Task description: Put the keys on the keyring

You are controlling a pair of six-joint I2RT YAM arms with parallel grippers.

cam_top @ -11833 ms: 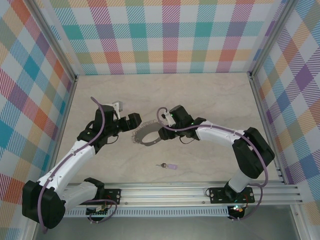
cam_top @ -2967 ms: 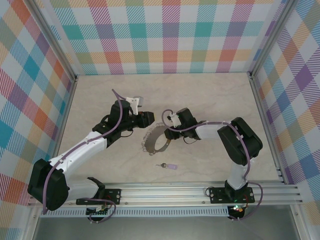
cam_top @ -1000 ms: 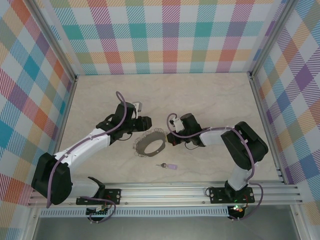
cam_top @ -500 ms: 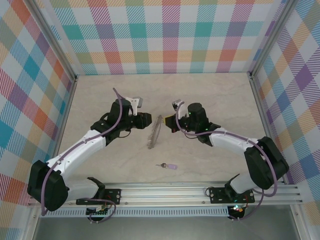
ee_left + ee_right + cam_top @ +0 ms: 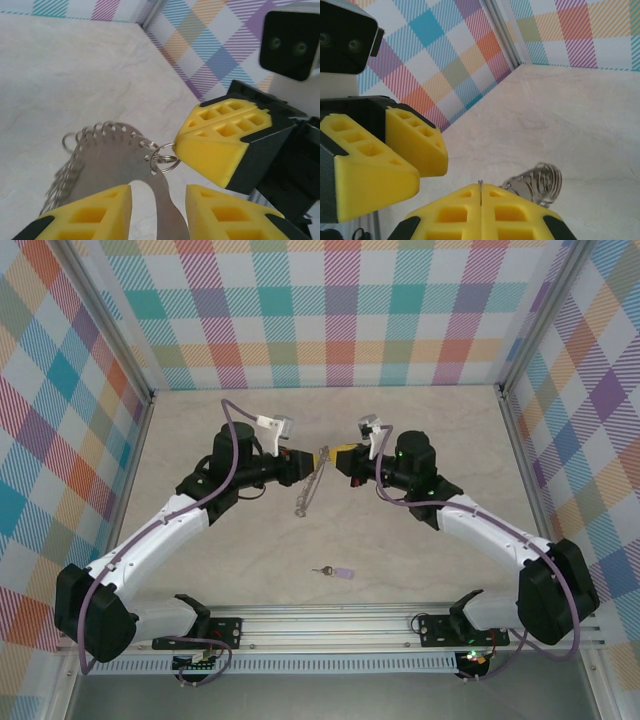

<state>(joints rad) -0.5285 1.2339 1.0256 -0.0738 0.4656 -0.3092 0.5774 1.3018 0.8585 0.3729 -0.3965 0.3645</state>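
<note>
The keyring [image 5: 308, 488], a thin silvery hoop rimmed with small wire loops, hangs edge-on above the table between both arms. My right gripper [image 5: 335, 454] is shut on one small wire loop at its top, and a metal sliver shows at the seam of the yellow pads [image 5: 480, 187]. My left gripper [image 5: 304, 468] is open. Its fingers [image 5: 85, 212] straddle the hoop's flat band [image 5: 107, 157] with a gap on each side. The right gripper's fingertips [image 5: 220, 145] meet the loop just beyond. The keys [image 5: 333, 571], a tiny dark key on a lilac tag, lie on the table nearer the front.
Plaid walls [image 5: 60, 440] close off three sides. An aluminium rail [image 5: 340, 625] carrying the arm bases runs along the near edge. Bare marble-patterned tabletop [image 5: 420, 430] lies behind and around the grippers.
The keyring has gone from lying flat on the table to hanging edge-on. The right gripper carried it up and toward the back, and the left gripper followed to straddle its band.
</note>
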